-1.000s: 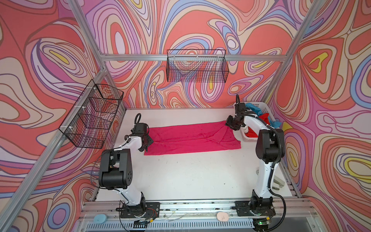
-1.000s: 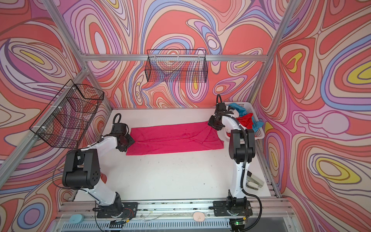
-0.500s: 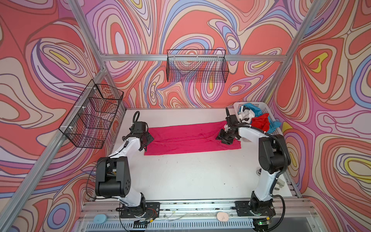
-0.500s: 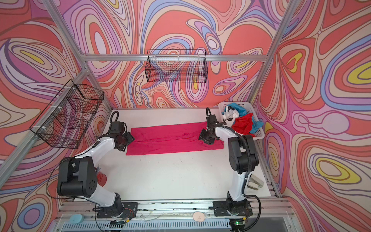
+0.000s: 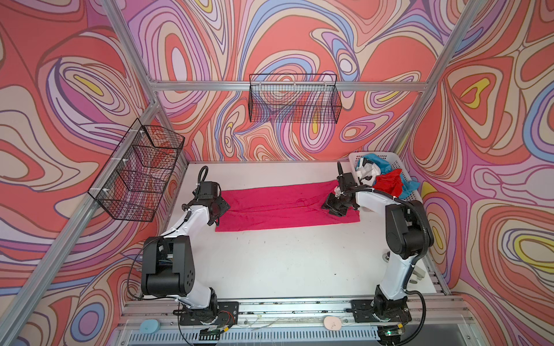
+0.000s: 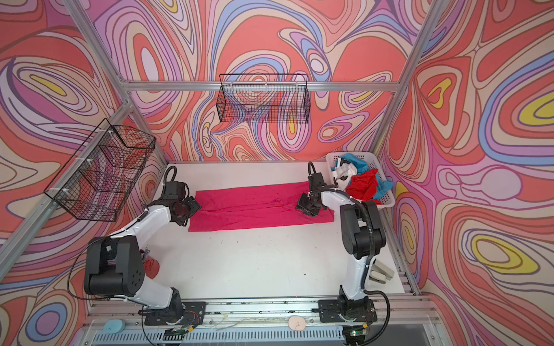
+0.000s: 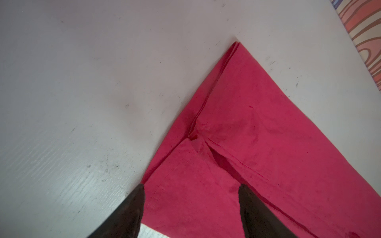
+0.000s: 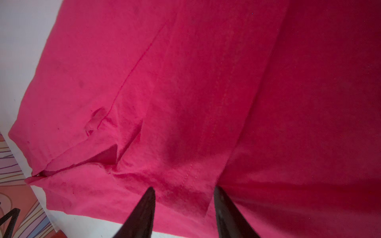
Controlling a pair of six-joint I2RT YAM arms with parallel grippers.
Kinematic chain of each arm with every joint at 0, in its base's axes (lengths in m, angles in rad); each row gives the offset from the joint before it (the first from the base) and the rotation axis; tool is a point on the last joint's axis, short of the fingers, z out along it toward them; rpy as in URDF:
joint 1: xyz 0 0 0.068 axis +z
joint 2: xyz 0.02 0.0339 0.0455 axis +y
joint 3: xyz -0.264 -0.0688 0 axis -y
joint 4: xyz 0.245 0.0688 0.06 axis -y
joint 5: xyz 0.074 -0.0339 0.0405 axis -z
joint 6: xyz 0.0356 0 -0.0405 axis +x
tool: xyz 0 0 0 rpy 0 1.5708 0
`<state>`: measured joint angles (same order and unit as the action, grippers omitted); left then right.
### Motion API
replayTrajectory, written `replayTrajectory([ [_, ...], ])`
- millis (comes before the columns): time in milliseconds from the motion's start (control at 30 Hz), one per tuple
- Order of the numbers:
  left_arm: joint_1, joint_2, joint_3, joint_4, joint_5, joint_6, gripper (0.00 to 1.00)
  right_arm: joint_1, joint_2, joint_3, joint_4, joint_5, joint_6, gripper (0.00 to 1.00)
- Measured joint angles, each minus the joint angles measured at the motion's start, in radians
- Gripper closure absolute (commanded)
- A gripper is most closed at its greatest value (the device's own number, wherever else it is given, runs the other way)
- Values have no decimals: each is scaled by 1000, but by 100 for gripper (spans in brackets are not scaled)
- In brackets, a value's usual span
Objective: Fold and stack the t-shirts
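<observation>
Magenta t-shirt (image 5: pixel 284 206): soft folded rectangle

T-shirt (image 5: pixel 278 206) lies on the table (image 5: pixel 284 263), left hand (image 7: pixel 191 185) and right hand (image 8: pixel 184 188) at its ends, basket (image 5: pixel 389 155) behind the right end

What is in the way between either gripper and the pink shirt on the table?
Nothing visible. The left gripper and the right gripper both hang open directly over opposite ends of the pink shirt.
</observation>
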<state>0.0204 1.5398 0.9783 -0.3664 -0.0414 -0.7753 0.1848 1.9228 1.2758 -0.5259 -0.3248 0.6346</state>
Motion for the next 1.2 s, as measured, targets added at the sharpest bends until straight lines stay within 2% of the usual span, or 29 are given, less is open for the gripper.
replayTrajectory([
  [167, -1, 0, -6, 0, 7, -6, 26, 0, 0, -11, 11, -6, 11, 60],
  [433, -1, 0, -6, 0, 8, -8, 26, 0, 0, -19, 26, -6, 32, 85],
  [633, -1, 0, -6, 0, 8, -11, 25, 0, 0, -17, 24, -5, 41, 99],
  [900, -2, 0, -6, 0, 16, -19, 25, 9, 13, 82, 9, -6, 40, 100],
  [1200, -14, 0, -6, 0, 39, -25, 25, 47, 129, 255, -18, -5, 21, 100],
])
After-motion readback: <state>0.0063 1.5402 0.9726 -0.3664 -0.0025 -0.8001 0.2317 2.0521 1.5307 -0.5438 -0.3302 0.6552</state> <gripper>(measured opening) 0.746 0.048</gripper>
